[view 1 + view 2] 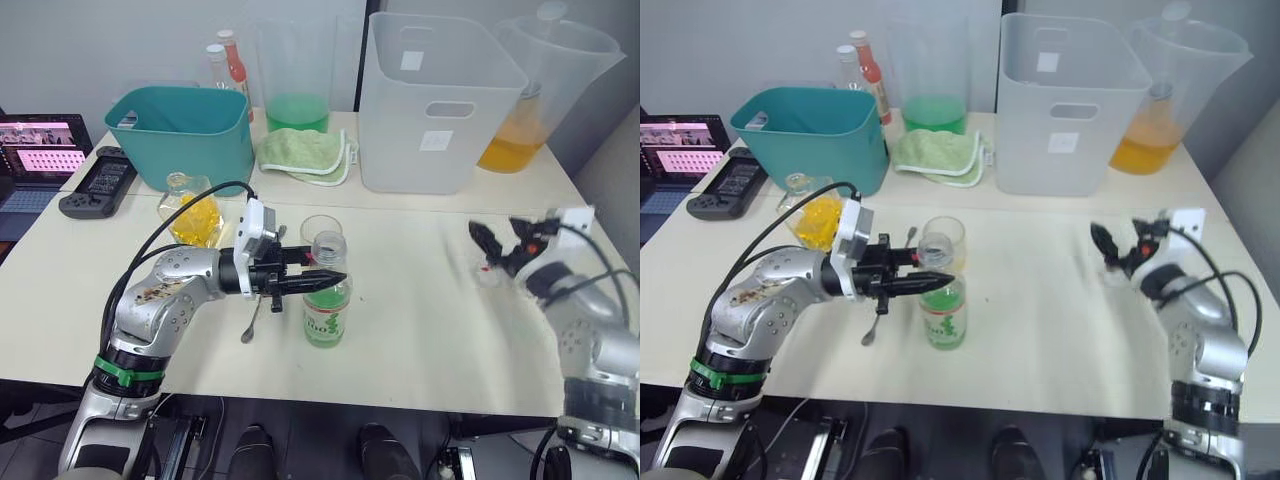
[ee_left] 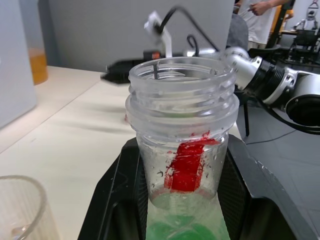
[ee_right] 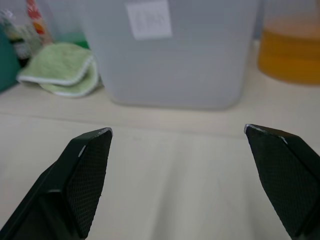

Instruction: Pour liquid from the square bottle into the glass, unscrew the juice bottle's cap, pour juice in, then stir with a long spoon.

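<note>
The left pincer (image 1: 312,278) is clenching the juice bottle (image 1: 327,305), uncapped, beside the glass (image 1: 319,231) mid-surface. The right pincer (image 3: 177,165) is hanging released, well apart. I'd lift before tilting, slowly, neck over the rim; open surface (image 1: 420,330) is lying rightward, the spoon (image 1: 252,322) close by.

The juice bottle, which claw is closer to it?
Left. The left claw grips the juice bottle around its neck, while the right claw hangs open far off over the table's other side.
</note>
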Controlling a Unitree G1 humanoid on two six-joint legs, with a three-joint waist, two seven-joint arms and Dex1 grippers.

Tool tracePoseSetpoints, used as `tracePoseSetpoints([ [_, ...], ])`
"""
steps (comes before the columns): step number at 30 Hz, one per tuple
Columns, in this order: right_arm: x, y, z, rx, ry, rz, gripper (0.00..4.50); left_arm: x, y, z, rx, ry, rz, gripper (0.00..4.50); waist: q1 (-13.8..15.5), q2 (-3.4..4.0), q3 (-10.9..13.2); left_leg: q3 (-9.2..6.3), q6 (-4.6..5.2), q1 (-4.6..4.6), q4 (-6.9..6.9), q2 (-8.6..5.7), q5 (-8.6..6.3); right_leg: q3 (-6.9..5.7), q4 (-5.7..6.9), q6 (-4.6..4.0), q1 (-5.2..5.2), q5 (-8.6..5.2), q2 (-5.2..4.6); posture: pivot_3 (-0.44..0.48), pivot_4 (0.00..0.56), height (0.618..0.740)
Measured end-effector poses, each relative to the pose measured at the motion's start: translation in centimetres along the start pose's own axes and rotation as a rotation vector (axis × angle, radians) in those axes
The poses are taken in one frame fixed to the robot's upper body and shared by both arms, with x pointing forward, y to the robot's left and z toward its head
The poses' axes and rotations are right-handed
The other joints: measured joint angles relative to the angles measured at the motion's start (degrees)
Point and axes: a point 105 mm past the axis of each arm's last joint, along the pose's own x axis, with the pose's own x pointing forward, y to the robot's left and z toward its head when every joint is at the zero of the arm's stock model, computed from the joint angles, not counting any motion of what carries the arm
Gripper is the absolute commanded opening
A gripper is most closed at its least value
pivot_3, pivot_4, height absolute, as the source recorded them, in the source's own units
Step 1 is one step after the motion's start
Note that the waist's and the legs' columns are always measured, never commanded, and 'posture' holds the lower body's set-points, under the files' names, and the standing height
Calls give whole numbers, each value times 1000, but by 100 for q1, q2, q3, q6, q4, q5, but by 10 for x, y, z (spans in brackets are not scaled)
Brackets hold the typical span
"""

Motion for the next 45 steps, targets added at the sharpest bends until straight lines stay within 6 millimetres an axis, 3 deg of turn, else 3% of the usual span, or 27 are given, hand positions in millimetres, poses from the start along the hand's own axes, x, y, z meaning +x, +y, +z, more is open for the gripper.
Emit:
tracePoseSetpoints([
  [3, 3, 33, 33, -69, 6, 223, 4492, -14, 5, 2, 15, 27, 26, 1505, 16, 3, 2, -1, 0, -5, -7, 0, 0, 0, -2, 2, -5, -3, 0, 0, 150, 733],
  [6, 0, 71, 46, -85, 33, 443, 4492, -29, 9, 6, 35, 45, 60, 1505, 16, 2, 2, 0, 1, -7, -11, 0, -1, 0, -5, 3, -6, -5, 0, 0, 150, 733],
  [10, -9, 103, 44, -81, 112, 654, 4492, -53, 9, 11, 31, 63, 116, 1505, 18, -1, 6, -1, 1, -21, -4, 1, -1, -1, -4, 2, -17, -5, -1, 0, 150, 733],
  [13, -18, 113, 43, -77, 157, 752, 4492, -73, 7, 26, 50, 77, 168, 1505, 22, -5, 12, -1, 1, -24, -3, 1, -1, -1, -4, 3, -21, -6, -1, 0, 150, 733],
  [19, -33, 146, 33, -112, 234, 945, 4492, -87, 24, 56, 154, 64, 328, 1505, 63, -9, 14, 0, 0, -24, 1, 1, -1, -1, -6, 18, -20, -15, -2, 0, 150, 733],
  [27, -43, 163, 19, -40, 247, 985, 4492, -86, 72, 65, 289, 104, 534, 1505, 121, -11, 15, -1, 0, -25, -6, 1, -1, -1, -4, 0, -23, -4, 0, 0, 150, 733],
  [36, -54, 178, 7, -13, 237, 920, 4492, -54, 103, 32, 418, 214, 532, 1505, 204, -12, 15, 0, 0, -33, 2, 0, 0, -1, -5, -1, -24, -3, 0, 0, 150, 733],
  [39, -56, 175, 5, -15, 237, 876, 4492, -43, 109, 20, 463, 245, 524, 1505, 209, -12, 15, 0, 0, -33, 1, 0, 0, -1, -3, -1, -25, -3, 0, 0, 150, 733],
  [45, -65, 163, -3, -20, 262, 776, 4492, -24, 126, 23, 673, 286, 544, 1505, 240, -14, 15, -1, 0, -32, 4, 0, 0, -1, -3, 0, -24, -3, 1, 0, 150, 733],
])
